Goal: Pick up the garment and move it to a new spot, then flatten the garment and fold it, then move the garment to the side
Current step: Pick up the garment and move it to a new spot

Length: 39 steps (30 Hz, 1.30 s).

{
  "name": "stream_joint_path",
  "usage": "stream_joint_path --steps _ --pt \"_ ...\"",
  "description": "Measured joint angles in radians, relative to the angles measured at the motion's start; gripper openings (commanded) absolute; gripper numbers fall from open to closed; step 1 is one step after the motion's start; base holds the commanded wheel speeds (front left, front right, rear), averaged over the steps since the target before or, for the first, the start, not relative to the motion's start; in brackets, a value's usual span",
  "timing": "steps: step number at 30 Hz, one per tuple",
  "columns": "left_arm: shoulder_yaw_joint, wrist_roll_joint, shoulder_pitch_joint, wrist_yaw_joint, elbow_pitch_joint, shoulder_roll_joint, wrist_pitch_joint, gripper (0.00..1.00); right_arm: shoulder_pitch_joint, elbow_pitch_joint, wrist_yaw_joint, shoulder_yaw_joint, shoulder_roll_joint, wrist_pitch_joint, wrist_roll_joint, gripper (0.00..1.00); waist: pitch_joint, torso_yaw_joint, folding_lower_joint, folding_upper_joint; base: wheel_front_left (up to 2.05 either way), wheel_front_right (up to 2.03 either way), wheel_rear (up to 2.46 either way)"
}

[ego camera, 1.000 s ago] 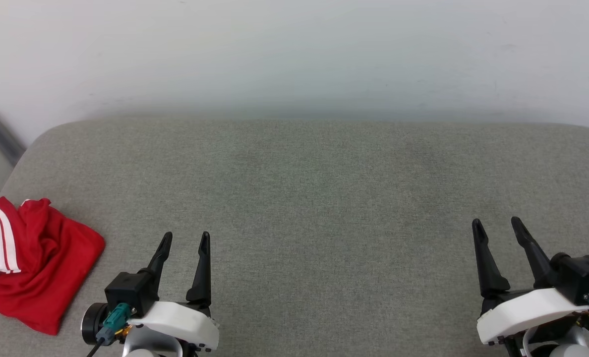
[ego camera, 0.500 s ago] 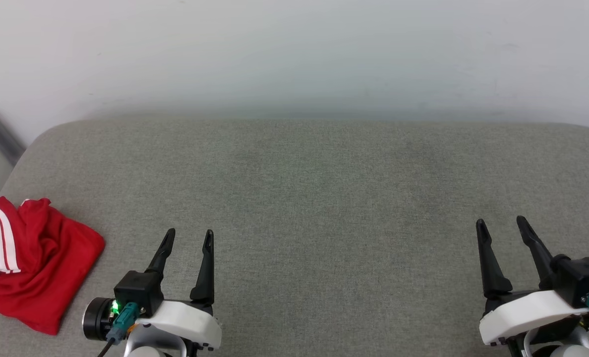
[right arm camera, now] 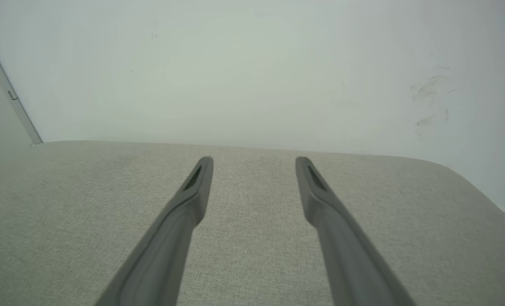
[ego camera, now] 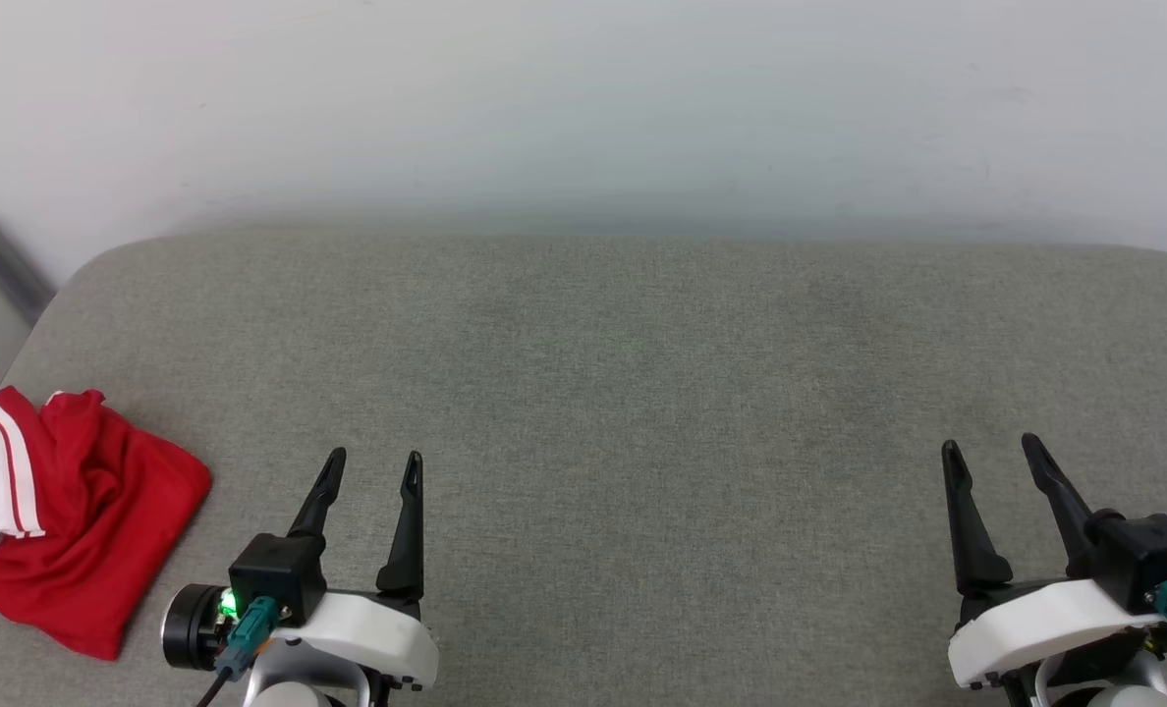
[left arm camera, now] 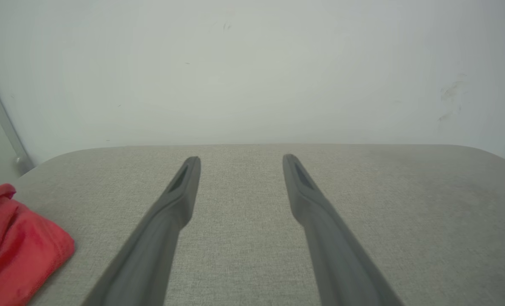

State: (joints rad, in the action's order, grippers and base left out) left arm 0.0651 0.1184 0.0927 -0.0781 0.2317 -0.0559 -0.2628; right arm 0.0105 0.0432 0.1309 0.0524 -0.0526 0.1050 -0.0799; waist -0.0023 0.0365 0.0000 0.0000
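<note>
The pick-up has not begun. The garment (ego camera: pixel 92 550) lies crumpled on the grey bench (ego camera: pixel 642 373), near the left tool (ego camera: pixel 375 456), off to its left. It and the right tool (ego camera: pixel 990 444) stand spread and empty. Next, I'd say, the left one must swing over and pinch cloth.

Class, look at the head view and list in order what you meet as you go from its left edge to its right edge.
Crumpled red and white garment → left gripper, open → right gripper, open.
</note>
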Motion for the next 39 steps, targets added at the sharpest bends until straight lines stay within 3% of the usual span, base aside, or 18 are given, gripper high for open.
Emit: stream_joint_path --steps 8,13,23,24,29,30,39 --pt "-0.009 -0.005 0.012 0.010 0.005 0.002 0.000 1.00 0.003 -0.003 0.000 -0.011 0.000 0.000 0.001 1.00 0.003 0.020 0.0000 0.0000 0.00 0.00 0.00" --pt "-0.037 -0.011 0.021 0.026 0.008 0.002 0.000 1.00 0.005 -0.040 0.000 -0.062 0.000 -0.014 0.009 1.00 0.009 0.097 0.0000 0.0000 0.00 0.00 0.00" --pt "-0.094 -0.009 0.028 0.046 0.004 0.000 0.000 1.00 0.021 -0.081 0.000 -0.137 0.001 -0.039 0.001 1.00 0.026 0.276 0.0000 0.0000 0.00 0.00 0.00" --pt "-0.108 -0.007 0.019 0.052 0.002 0.000 0.000 1.00 0.024 -0.090 0.000 -0.148 0.001 -0.044 0.001 1.00 0.029 0.332 0.0000 0.0000 0.00 0.00 0.00" --pt "-0.128 0.003 0.010 0.062 -0.002 0.001 0.000 1.00 0.026 -0.103 0.000 -0.163 0.001 -0.054 0.003 1.00 0.033 0.421 0.0000 0.0000 0.00 0.00 0.00" --pt "-0.134 0.009 -0.002 0.070 -0.010 0.002 0.000 1.00 0.026 -0.108 0.000 -0.172 0.001 -0.062 0.002 1.00 0.034 0.465 0.0000 0.0000 0.00 0.00 0.00" --pt "-0.159 0.016 -0.011 0.079 -0.033 0.004 0.000 1.00 0.045 -0.109 0.000 -0.195 0.001 -0.076 0.001 1.00 0.048 0.496 0.0000 0.0000 0.00 0.00 0.00"
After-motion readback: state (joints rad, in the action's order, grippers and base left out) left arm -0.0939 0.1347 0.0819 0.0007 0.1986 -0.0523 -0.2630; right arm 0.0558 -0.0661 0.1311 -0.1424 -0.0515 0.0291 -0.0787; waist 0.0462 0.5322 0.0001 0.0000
